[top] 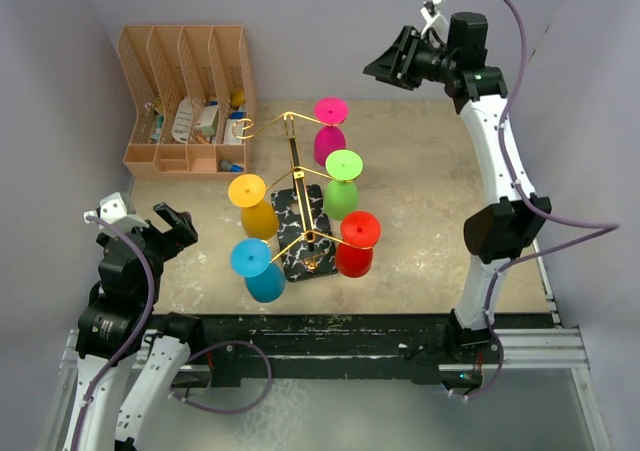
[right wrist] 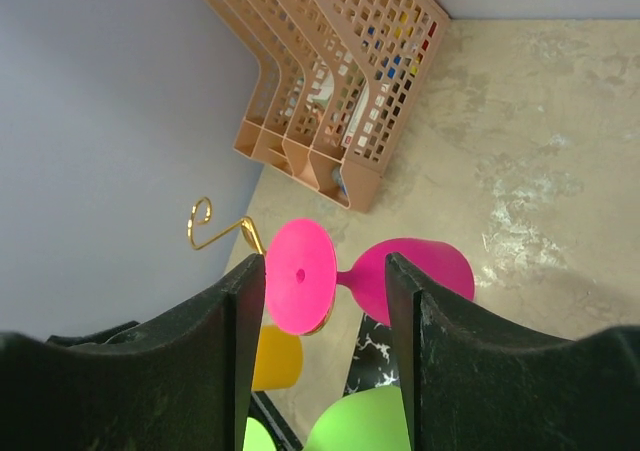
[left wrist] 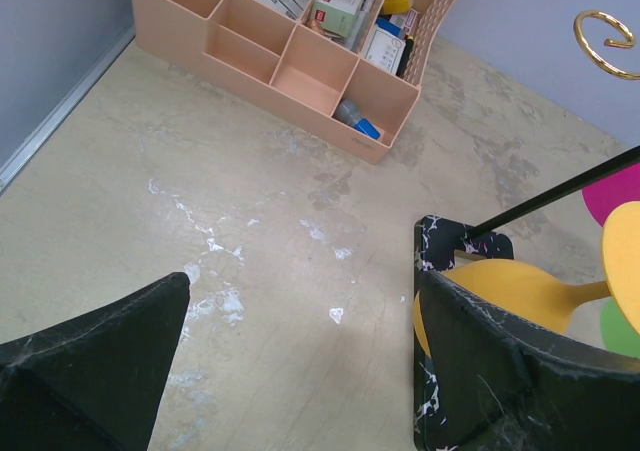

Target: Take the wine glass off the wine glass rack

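Black fingers (right wrist: 200, 361) of the right hand (right wrist: 325, 271) are seen nearest the lens in the right wrist view, spread apart and grasping nothing. The round foot of the pink wine glass (right wrist: 300, 276) is framed between them. In the overhead view, however, that hand is shown raised at the far right, well apart from the glass.

The pink glass is hung foot uppermost on a far arm of the wine glass rack (top: 293, 161), whose marble base (top: 296, 251) is stood on the worktop (top: 430, 191). Four further glasses, green (top: 342, 186), red (top: 357, 241), yellow (top: 252, 203) and blue (top: 258, 269), are carried on the other arms. One curled hook (top: 247, 125) at the far left is bare. The left hand (top: 172, 227) is shown released and empty near the worktop's left edge.

Removal is judged not yet begun. For a clean result, the right hand should be lowered to the stem just beneath the hook and closed gently. The glass should then be slid out through the open side of the hook before it is carried away. Contact with the neighbouring green glass should be avoided, and the rack should not be dragged or tipped.
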Controlling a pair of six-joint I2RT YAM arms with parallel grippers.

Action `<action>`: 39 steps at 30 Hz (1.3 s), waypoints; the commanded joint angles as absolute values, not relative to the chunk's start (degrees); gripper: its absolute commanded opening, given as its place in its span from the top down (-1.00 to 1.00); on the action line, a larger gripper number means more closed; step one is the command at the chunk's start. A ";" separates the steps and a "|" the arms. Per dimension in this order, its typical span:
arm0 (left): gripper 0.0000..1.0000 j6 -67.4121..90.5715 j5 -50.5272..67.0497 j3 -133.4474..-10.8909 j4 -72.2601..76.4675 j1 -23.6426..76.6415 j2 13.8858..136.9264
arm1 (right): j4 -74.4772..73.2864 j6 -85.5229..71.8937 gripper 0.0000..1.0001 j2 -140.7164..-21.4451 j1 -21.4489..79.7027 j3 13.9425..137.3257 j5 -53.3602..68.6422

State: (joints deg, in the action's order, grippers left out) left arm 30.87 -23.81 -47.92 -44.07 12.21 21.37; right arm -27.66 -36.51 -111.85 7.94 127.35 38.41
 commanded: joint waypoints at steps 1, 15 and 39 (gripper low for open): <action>-0.98 30.88 -24.17 -49.47 -42.65 12.57 21.16 | -31.52 -33.18 -0.08 -112.80 9.90 131.98 36.56; -0.98 30.85 -24.00 -49.30 -42.54 12.57 21.35 | -32.96 -30.09 -0.02 -114.25 15.49 128.60 33.55; -0.97 30.93 -23.99 -49.31 -42.53 12.52 21.67 | -32.76 -28.30 0.54 -109.99 16.88 123.56 30.50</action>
